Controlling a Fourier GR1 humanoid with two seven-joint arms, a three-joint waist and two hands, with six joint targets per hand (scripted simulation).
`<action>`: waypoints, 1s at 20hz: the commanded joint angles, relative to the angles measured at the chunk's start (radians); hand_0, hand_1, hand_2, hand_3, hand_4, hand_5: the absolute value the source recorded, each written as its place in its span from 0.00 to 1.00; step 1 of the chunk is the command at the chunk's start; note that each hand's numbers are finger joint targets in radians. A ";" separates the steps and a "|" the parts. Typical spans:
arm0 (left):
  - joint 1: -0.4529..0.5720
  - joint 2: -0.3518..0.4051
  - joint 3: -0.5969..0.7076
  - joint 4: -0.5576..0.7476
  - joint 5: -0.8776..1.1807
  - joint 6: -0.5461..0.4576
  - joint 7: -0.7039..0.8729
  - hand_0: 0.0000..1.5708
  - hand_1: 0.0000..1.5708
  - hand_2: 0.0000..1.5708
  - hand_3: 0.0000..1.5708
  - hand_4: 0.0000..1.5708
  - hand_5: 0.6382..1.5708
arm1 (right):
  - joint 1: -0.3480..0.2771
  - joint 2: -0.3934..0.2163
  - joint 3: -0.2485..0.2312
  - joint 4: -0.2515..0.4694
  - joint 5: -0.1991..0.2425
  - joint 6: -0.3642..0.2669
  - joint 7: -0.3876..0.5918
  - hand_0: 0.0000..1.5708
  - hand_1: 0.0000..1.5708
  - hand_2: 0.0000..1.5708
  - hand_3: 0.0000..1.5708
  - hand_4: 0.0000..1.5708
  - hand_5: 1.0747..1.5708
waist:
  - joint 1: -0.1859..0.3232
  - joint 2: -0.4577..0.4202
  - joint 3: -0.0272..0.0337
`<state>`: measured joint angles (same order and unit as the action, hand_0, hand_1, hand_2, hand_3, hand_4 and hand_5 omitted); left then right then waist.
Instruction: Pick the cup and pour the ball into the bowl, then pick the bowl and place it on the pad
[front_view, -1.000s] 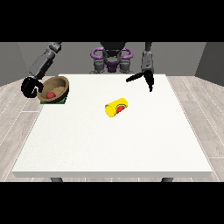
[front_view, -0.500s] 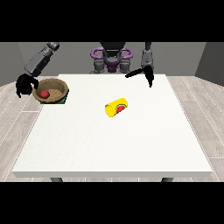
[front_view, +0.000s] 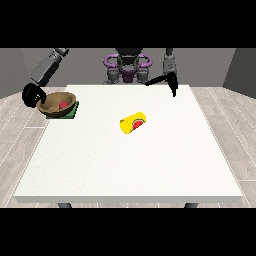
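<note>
A brown bowl (front_view: 56, 104) with a red ball (front_view: 63, 105) inside it sits at the table's far left corner. It rests tilted over a green pad (front_view: 71, 113), which shows only at its right side. The hand at the view's left (front_view: 32, 94) is curled round the bowl's left rim. A yellow cup (front_view: 133, 123) lies on its side near the table's middle, and its outer side shows a red picture. The hand at the view's right (front_view: 169, 82) hangs above the table's far edge, fingers straight, holding nothing.
The white table (front_view: 130, 165) stretches wide towards the camera. The robot's torso (front_view: 128, 65) stands behind the far edge. Wooden floor surrounds the table.
The hand at the view's left has shifted the bowl a little to the left over the pad. The cup stays put, and the other hand has risen a little.
</note>
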<state>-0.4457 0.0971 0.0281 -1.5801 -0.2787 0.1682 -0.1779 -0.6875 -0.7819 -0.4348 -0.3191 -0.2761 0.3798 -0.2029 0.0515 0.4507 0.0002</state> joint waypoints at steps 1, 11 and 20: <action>-0.011 -0.035 -0.028 -0.006 -0.026 0.030 0.017 0.00 0.00 0.00 0.00 0.00 0.99 | 0.002 0.022 0.047 -0.010 0.049 -0.030 -0.004 1.00 1.00 1.00 0.71 0.44 0.99 | -0.004 -0.013 0.0008; -0.016 0.031 0.014 -0.135 0.018 -0.028 0.072 0.00 0.00 0.00 0.00 0.00 0.99 | -0.029 -0.130 0.027 0.023 0.073 -0.123 0.027 0.00 0.00 0.27 0.17 0.00 0.82 | 0.011 0.063 0.0010; 0.066 -0.007 -0.047 -0.232 -0.010 -0.022 0.138 0.00 0.00 0.00 0.00 0.00 1.00 | -0.091 -0.237 0.001 0.045 0.051 -0.032 0.125 0.00 0.00 0.16 0.14 0.00 0.86 | 0.003 0.018 0.0015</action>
<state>-0.4014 0.0978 -0.0006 -1.7773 -0.2852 0.1533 -0.0731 -0.7354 -0.9488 -0.4144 -0.2829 -0.2071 0.2976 -0.1413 0.0509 0.4828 0.0020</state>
